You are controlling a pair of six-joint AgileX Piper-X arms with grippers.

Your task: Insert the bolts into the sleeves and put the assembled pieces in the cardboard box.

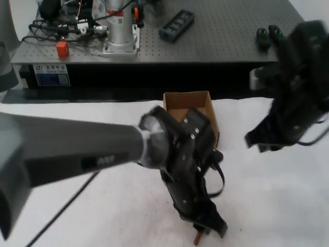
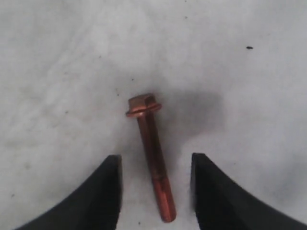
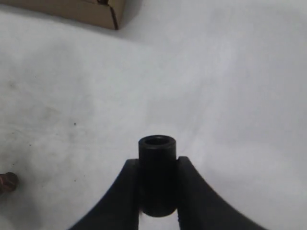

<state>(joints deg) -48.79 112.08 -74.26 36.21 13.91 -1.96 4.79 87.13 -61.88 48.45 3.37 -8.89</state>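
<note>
On the white cloth (image 2: pixel 230 57) lies a copper bolt (image 2: pixel 149 143), flat on its side, its flanged head pointing away from the left gripper (image 2: pixel 156 163) and its shank running back between the two black fingers. Those fingers stand spread to either side of the shank, with bare cloth showing on both sides, so nothing is gripped.

From the high view the left gripper (image 1: pixel 208 229) points down at the near edge of the cloth, with the tip of the bolt (image 1: pixel 197 240) just below it.

The black sleeve (image 3: pixel 157 182) is pinched between the fingers of the right gripper (image 3: pixel 157 163), which press on it from both sides. Its open end sticks out past the fingertips. A copper bolt head (image 3: pixel 6 183) lies on the cloth off to one side; I cannot tell if it is the same bolt.

The cardboard box (image 1: pixel 205 105) stands open behind the left arm, near the far edge of the cloth, and one corner of it (image 3: pixel 96 12) shows beyond the sleeve. The right gripper (image 1: pixel 259 143) hangs to the box's right, apart from it.

Behind the cloth is a grey table with a grid of holes (image 1: pixel 221 43), carrying a metal post (image 1: pixel 121 31), an orange block (image 1: pixel 62 48), a black tray (image 1: pixel 176 24) and some cables (image 1: pixel 51 25).
</note>
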